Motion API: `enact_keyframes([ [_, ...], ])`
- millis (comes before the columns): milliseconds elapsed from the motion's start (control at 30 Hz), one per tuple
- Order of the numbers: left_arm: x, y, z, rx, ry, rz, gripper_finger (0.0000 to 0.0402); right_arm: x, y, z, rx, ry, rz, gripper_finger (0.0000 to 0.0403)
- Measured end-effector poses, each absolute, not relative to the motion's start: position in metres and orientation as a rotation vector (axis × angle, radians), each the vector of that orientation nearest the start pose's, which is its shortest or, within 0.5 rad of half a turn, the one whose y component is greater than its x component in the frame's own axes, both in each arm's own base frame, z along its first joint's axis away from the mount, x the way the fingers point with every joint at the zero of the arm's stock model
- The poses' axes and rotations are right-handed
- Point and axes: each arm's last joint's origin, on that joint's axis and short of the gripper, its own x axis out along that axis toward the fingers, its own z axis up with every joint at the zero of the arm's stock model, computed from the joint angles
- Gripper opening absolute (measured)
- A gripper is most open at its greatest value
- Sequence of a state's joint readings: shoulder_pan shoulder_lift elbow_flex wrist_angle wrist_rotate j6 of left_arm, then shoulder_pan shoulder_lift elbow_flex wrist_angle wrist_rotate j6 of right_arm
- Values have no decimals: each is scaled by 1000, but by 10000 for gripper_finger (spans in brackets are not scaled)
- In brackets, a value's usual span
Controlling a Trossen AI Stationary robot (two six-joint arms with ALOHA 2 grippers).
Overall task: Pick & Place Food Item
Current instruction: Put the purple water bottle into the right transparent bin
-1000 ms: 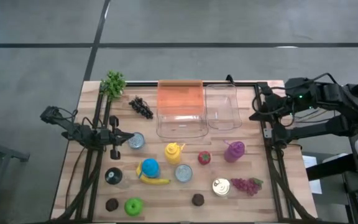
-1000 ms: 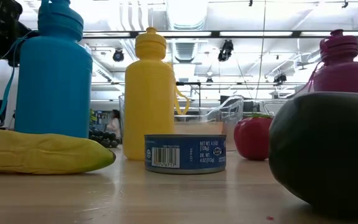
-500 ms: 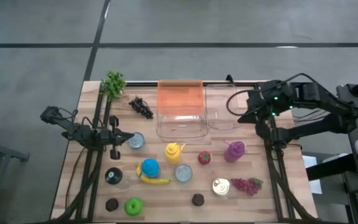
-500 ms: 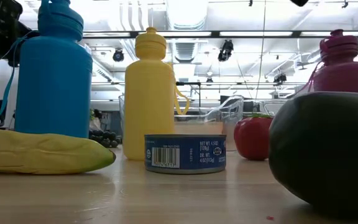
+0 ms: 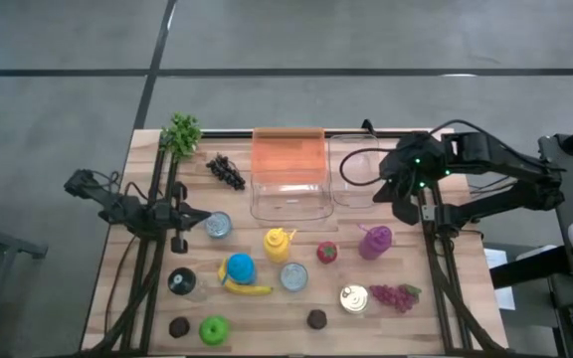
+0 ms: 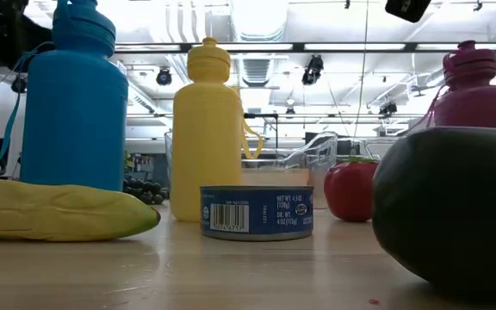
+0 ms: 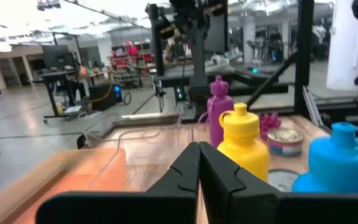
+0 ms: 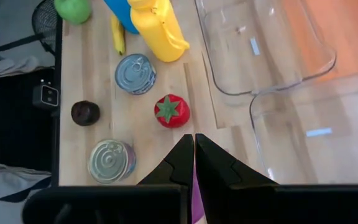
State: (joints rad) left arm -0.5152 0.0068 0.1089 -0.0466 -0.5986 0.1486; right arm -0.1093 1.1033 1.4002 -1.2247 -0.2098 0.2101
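Tomato (image 5: 326, 252) rests on the wooden counter (image 5: 446, 318), between the yellow bottle (image 5: 279, 244) and the purple bottle (image 5: 373, 240), near the clear bins (image 5: 356, 171). The right pincer (image 8: 194, 149) hangs above the counter near the purple bottle, fingers pressed together and pinching nothing. The left pincer (image 7: 199, 163), likewise pressed together and empty, waits over the counter's left side beside a tin can (image 5: 218, 226).
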Motion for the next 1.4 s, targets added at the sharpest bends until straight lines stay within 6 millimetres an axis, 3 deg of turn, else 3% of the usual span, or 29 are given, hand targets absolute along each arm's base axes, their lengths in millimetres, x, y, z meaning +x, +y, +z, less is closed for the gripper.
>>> enact_keyframes([
  [367, 79, -26, 219, 111, 51, 55, 10, 177, -11, 389, 352, 945, 13, 13],
  [633, 90, -33, 265, 91, 206, 62, 10, 175, 1, 388, 261, 974, 134, 13],
  [900, 107, -40, 307, 112, 278, 161, 10, 174, 6, 387, 144, 991, 143, 13],
  [1400, 120, -46, 347, 157, 411, 237, 10, 172, 6, 387, 133, 995, 145, 13],
])
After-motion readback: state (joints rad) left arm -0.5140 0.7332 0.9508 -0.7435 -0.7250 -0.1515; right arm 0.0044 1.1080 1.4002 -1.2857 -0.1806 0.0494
